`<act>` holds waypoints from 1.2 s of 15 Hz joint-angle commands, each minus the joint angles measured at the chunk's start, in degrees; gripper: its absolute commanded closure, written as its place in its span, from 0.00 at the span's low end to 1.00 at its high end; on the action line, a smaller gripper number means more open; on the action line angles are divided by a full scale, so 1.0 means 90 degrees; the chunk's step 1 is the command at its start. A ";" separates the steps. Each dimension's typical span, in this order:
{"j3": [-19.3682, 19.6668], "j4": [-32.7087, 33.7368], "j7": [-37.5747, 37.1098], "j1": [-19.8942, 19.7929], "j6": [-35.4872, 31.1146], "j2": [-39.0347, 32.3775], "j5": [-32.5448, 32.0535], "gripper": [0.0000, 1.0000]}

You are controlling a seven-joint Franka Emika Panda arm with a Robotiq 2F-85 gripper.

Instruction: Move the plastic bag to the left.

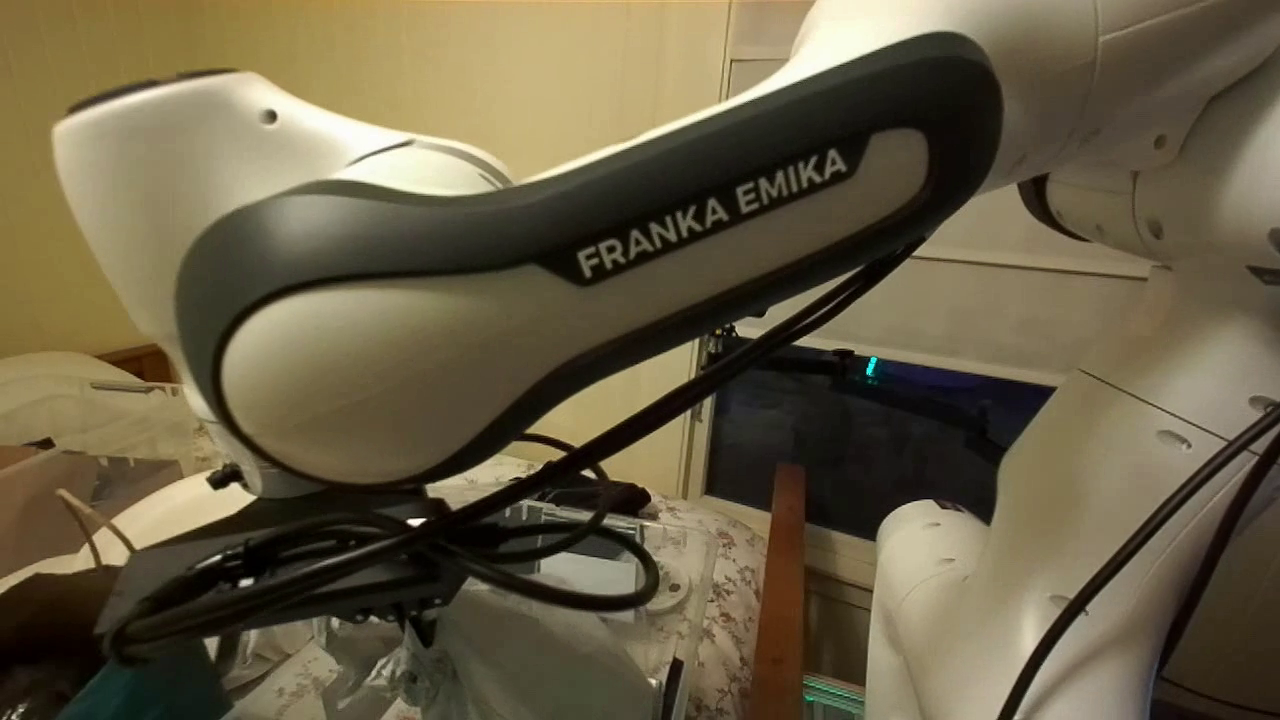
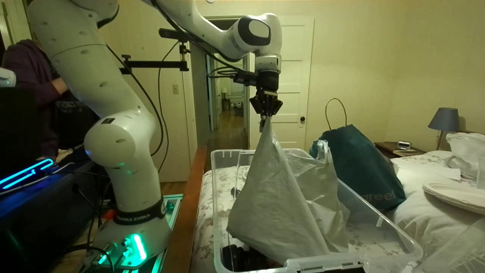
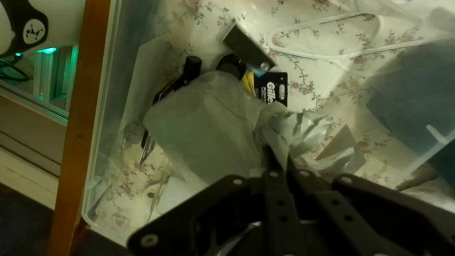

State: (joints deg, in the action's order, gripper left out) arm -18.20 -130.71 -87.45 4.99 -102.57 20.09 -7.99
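Note:
The grey translucent plastic bag (image 2: 276, 197) hangs stretched up to a point from my gripper (image 2: 266, 116) in an exterior view. Its lower part is within the walls of a clear plastic box (image 2: 216, 204). The bag also shows below the arm in an exterior view (image 1: 540, 650), partly hidden by cables. In the wrist view, the bag (image 3: 209, 131) spreads out beyond the gripper (image 3: 282, 165). The fingers are closed together with a crumpled fold of the bag pinched between them. Whether the bag's lower edge touches the box floor is hard to tell.
Inside the box lie black items (image 3: 192, 65), a Gillette package (image 3: 275, 89) and a white hanger (image 3: 312, 55). A dark green bag (image 2: 360, 167) stands beside the box. A wooden board (image 2: 189, 220) runs between box and robot base. Plates (image 2: 454, 193) lie on the bed.

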 commanded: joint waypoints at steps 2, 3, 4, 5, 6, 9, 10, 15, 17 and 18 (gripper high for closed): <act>-0.0179 0.0578 -0.0100 0.0176 0.0187 0.0003 -0.0542 1.00; -0.0189 0.0618 -0.0089 0.0185 0.0172 0.0029 -0.0623 1.00; -0.0192 0.0640 -0.0099 0.0182 0.0133 0.0068 -0.0687 1.00; -0.0194 0.0660 -0.0100 0.0189 0.0102 0.0095 -0.0737 1.00; -0.0196 0.0692 -0.0108 0.0199 0.0077 0.0102 -0.0774 1.00; -0.0245 0.0797 -0.0180 0.0204 0.0043 0.0093 -0.0960 1.00; -0.0258 0.0795 -0.0213 0.0189 0.0052 0.0074 -0.1054 1.00; -0.0260 0.0666 -0.0411 0.0157 0.0140 0.0165 -0.1435 1.00; -0.0241 0.0546 -0.0494 0.0158 0.0235 0.0152 -0.1478 1.00; -0.0219 0.0469 -0.0482 0.0163 0.0301 0.0166 -0.1479 1.00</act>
State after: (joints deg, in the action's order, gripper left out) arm -20.18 -126.36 -90.16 6.27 -102.23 20.07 -18.90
